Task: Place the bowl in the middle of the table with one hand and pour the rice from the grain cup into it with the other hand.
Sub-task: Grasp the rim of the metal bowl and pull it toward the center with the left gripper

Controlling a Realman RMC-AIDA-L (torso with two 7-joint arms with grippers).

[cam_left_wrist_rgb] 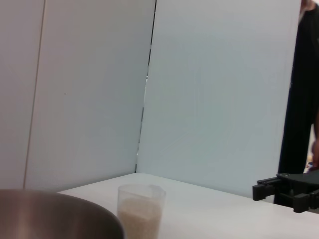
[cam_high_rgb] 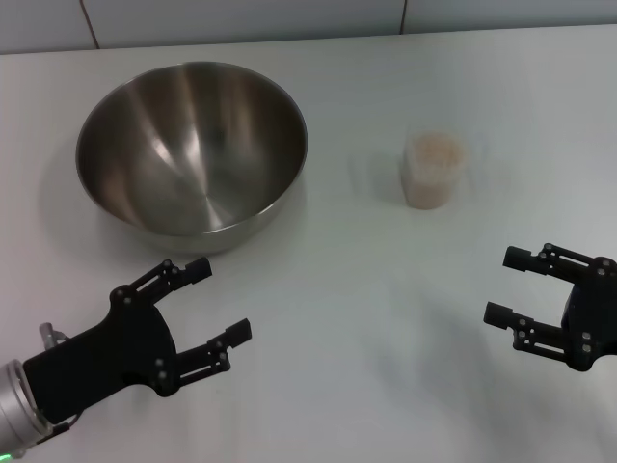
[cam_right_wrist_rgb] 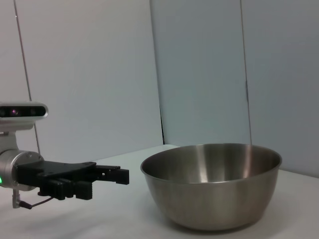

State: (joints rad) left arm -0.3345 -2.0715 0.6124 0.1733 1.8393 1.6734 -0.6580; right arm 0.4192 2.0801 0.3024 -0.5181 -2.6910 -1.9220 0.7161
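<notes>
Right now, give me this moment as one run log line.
bowl: upright, empty, table's left | grain cup: rice-filled, right | left gripper: open, near bowl | right gripper: open, near cup

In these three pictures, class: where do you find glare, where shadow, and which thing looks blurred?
Head view: bright streaks of glare inside the bowl, soft shadow beside it on the table; the grain cup looks smeared. Left wrist view: the bowl's near rim is dark and soft. Right wrist view: the bowl is sharp, streaked with glare inside.

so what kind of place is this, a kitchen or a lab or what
Most likely a lab or test bench rather than a kitchen: a plain white table against bare pale wall panels, holding only a steel bowl and a grain cup of rice. The open left gripper and right gripper hover nearby.
</notes>
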